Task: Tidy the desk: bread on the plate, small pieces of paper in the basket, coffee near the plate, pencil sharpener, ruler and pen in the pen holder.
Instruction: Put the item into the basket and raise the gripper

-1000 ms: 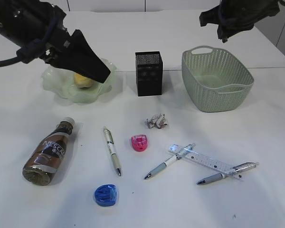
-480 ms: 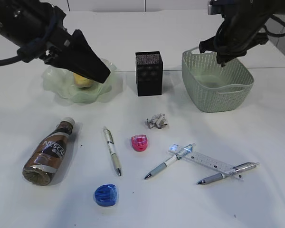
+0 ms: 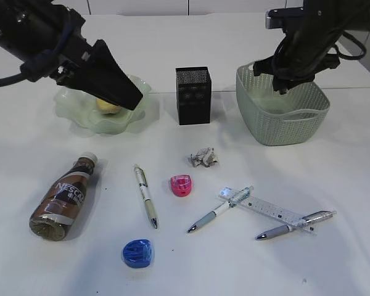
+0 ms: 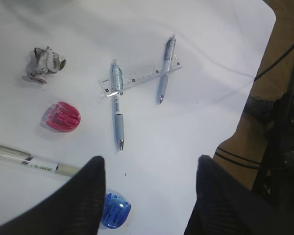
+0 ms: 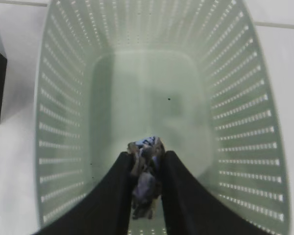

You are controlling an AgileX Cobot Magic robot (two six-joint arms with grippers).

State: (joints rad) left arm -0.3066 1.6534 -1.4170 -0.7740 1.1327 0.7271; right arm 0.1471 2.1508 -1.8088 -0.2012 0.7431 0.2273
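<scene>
Risk first: hung over the basket (image 5: 63, 122) with a crumpled paper wad (image 5: 146, 181) between the fingers of the right gripper (image 5: 146, 188), jaws narrow and in contact with it on both sides (whether gripping firmly or easing off, impossible to tell). Could snag on a finger and ride back out instead of dropping, judging by how snugly wedged. Could also bounce off the wall if let go off-centre, though seemed well inside the rim.

Left gripper (image 4: 149, 196) stood wide apart and empty, poised high in front of the plate (image 3: 74, 114) where the bread (image 3: 109, 106) lay.

Second paper wad (image 3: 203, 158) sat loose on the desk (image 3: 333, 259), between the pen holder (image 3: 193, 95) and the pink sharpener (image 3: 181, 185). Coffee (image 3: 65, 197) lay on its side, apart from the plate.

Hidden: most of the bread, behind the left arm; the right fingertips in the exterior view, lost against the basket.
</scene>
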